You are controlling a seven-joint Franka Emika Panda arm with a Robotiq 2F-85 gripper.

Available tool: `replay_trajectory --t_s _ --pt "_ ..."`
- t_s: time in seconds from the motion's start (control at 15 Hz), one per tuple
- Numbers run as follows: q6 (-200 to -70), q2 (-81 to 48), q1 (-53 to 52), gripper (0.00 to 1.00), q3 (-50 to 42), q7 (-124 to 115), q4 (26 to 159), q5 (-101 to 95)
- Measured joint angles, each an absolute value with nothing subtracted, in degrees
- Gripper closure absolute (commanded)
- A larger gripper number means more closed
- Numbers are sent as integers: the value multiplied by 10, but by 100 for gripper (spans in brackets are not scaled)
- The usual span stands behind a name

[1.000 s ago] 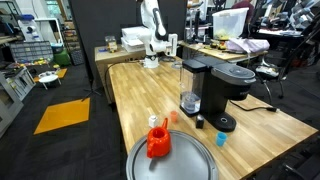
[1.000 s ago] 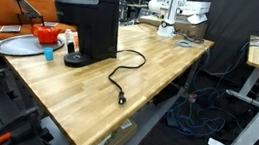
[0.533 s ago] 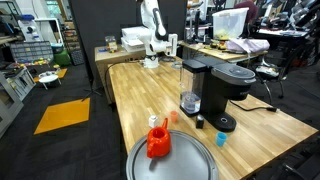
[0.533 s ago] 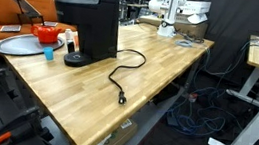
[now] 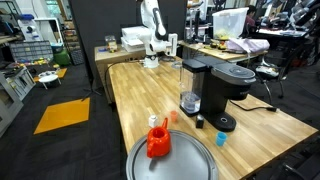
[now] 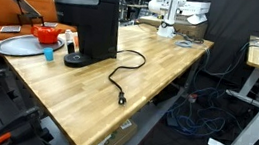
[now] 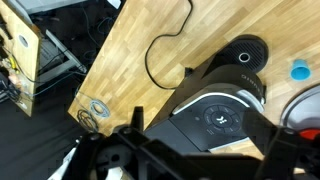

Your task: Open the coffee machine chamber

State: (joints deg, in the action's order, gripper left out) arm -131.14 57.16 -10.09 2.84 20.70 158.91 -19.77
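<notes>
The black coffee machine (image 5: 215, 95) stands on the wooden table (image 5: 140, 95), with a clear water tank (image 5: 190, 85) on its side. Its chamber (image 5: 236, 72) is the rounded black top head, and its lid lies down. In an exterior view the machine's side shows, with its head and drip base. The white arm (image 5: 150, 22) stands at the table's far end, well away from the machine. In the wrist view the chamber (image 7: 215, 105) is seen from above, with the round drip base (image 7: 245, 55) beyond it. My gripper (image 7: 200, 122) is open, its dark fingers (image 7: 137, 118) frame the view and hold nothing.
A round grey tray (image 5: 185, 165) carries a red object (image 5: 158, 142). A small blue cup (image 5: 221, 140) sits by the drip base. The machine's black cord (image 6: 119, 76) loops across the table. A coiled cable (image 7: 97, 107) lies near the table edge.
</notes>
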Motion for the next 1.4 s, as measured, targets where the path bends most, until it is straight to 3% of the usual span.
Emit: replay_trajectory --t_s 0.67,1.4 --pt "-1403 587 -119 0 111 225 1588 -356" --pt "-1402 587 -117 0 108 216 1586 -380"
